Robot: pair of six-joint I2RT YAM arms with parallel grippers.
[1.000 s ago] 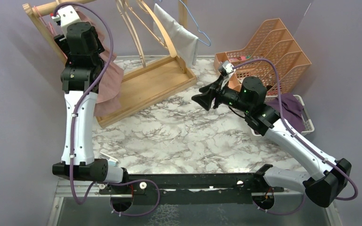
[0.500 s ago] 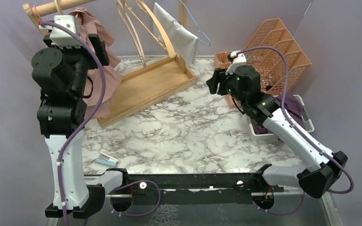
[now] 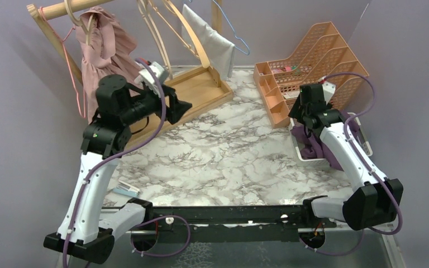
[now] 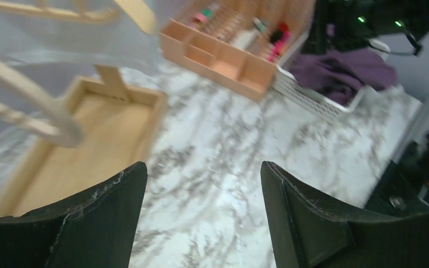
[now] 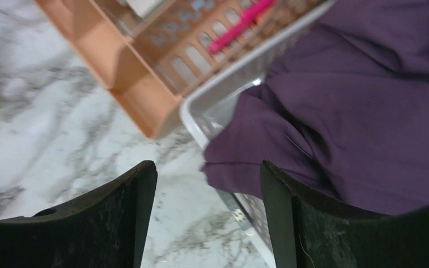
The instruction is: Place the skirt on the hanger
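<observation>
The right gripper (image 5: pixel 205 167) hangs spread and empty just above a purple garment (image 5: pixel 357 111) heaped in the white basket (image 5: pixel 190 116). The left gripper (image 4: pixel 202 167), also spread and empty, hovers over the tabletop (image 3: pixel 223 162) beside the wooden rack (image 3: pixel 184 97). A pink skirt (image 3: pixel 103 47) hangs on a hanger (image 3: pixel 91 21) from the rail (image 3: pixel 70 8), so hanging looks done. If the purple piece is next, the right gripper must drop and pinch a fold.

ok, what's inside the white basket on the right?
A bunched purple cloth fills most of the basket, with one fold spilling over the rim. Anything under the cloth is covered, so I can't tell if there is more in there.
</observation>
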